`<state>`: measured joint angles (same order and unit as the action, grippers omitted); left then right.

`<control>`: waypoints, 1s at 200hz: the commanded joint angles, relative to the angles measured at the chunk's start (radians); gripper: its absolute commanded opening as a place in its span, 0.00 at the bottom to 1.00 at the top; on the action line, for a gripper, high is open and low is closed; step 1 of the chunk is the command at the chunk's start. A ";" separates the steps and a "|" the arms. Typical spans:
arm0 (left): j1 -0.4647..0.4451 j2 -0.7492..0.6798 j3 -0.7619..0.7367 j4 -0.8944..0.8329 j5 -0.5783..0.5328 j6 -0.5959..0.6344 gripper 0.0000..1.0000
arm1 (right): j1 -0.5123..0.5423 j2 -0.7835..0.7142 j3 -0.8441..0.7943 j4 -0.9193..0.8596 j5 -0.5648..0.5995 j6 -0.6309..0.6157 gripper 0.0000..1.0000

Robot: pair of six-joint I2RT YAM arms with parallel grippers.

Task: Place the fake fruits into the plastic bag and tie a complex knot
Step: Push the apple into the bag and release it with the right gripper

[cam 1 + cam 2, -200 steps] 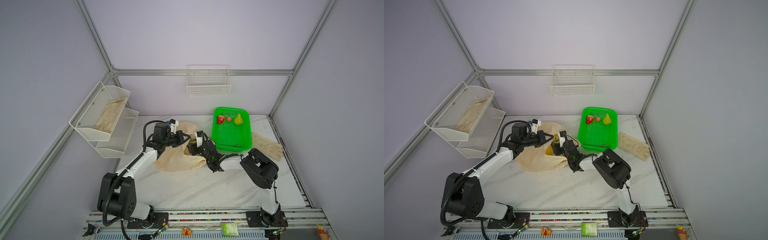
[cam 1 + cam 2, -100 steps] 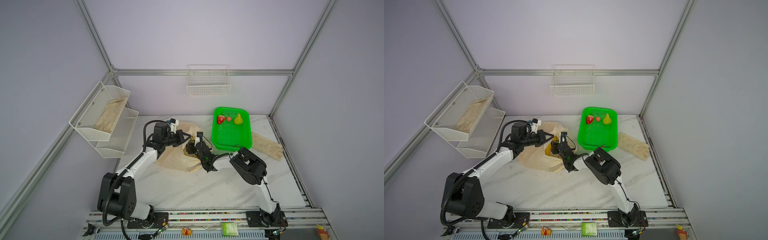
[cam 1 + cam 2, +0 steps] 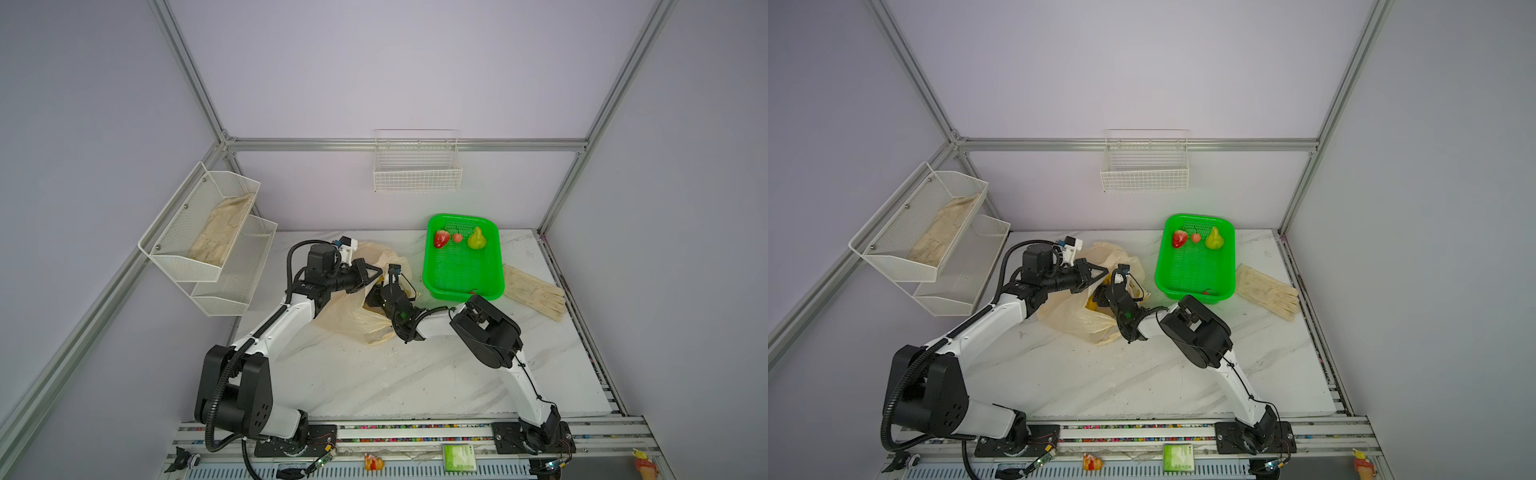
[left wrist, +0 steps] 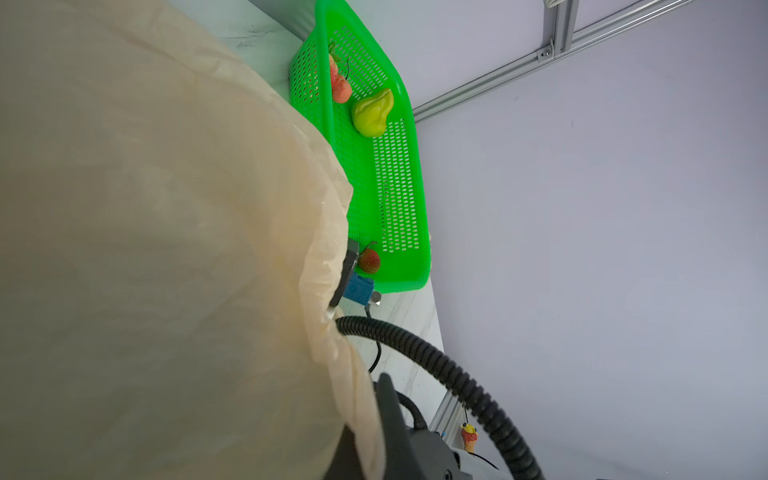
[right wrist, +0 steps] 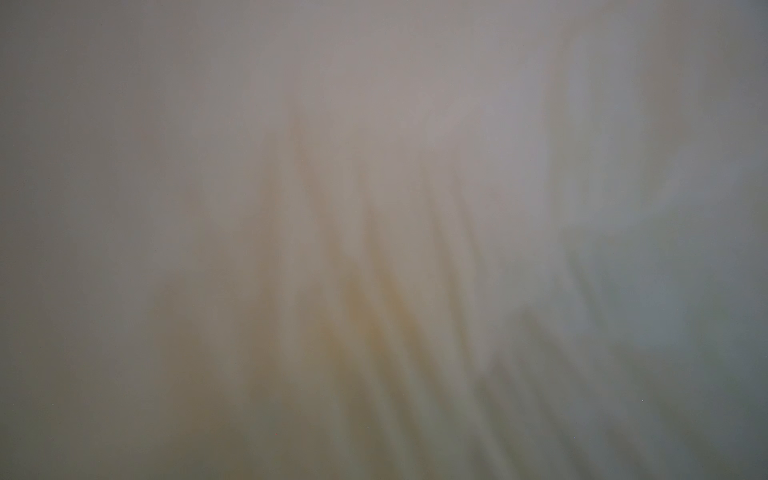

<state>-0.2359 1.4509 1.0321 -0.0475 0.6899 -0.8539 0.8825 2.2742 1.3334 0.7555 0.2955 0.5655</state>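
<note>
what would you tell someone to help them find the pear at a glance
Look for the bright green basket on the right side of the marble table. Three fruits line its far end; the pear is the rightmost, yellow-green where the strawberry and cherry beside it are red.

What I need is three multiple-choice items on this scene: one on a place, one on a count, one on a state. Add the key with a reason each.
1. Where is the pear?
A) in the plastic bag
B) in the green basket
C) in the left gripper

2. How many fruits lie in a row at the basket's far end?
A) one
B) five
C) three

3. The left gripper is
A) shut on the bag's rim
B) open above the basket
C) shut on the pear

Key:
1 B, the pear rests on the basket's mesh floor.
2 C, strawberry, cherry and pear sit side by side.
3 A, its closed jaws lift the bag film, which drapes across the left wrist view.
</note>
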 commanded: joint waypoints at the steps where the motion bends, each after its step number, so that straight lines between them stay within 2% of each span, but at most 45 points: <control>1: 0.004 -0.017 0.011 0.047 0.031 -0.005 0.00 | -0.002 -0.042 -0.015 -0.046 0.012 -0.060 0.87; 34: 0.004 -0.015 0.008 0.047 0.026 -0.001 0.00 | -0.004 -0.158 -0.057 -0.177 -0.028 -0.200 0.93; 83: 0.004 -0.021 0.002 0.046 0.016 0.007 0.00 | -0.007 -0.227 -0.071 -0.458 -0.208 -0.303 0.92; 98: 0.004 -0.023 0.000 0.046 0.012 0.008 0.00 | -0.008 -0.222 -0.069 -0.497 -0.231 -0.317 0.86; 136: 0.004 -0.022 0.003 0.046 0.014 0.004 0.00 | -0.008 -0.171 -0.027 -0.494 -0.234 -0.324 0.56; 168: 0.004 -0.023 0.002 0.046 0.016 0.003 0.00 | -0.007 -0.108 0.032 -0.424 -0.239 -0.311 0.42; 200: 0.004 -0.027 0.002 0.046 0.017 0.002 0.00 | -0.007 -0.048 0.113 -0.374 -0.188 -0.285 0.32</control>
<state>-0.2356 1.4509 1.0321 -0.0402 0.6880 -0.8536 0.8745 2.1887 1.3838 0.3225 0.0742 0.2653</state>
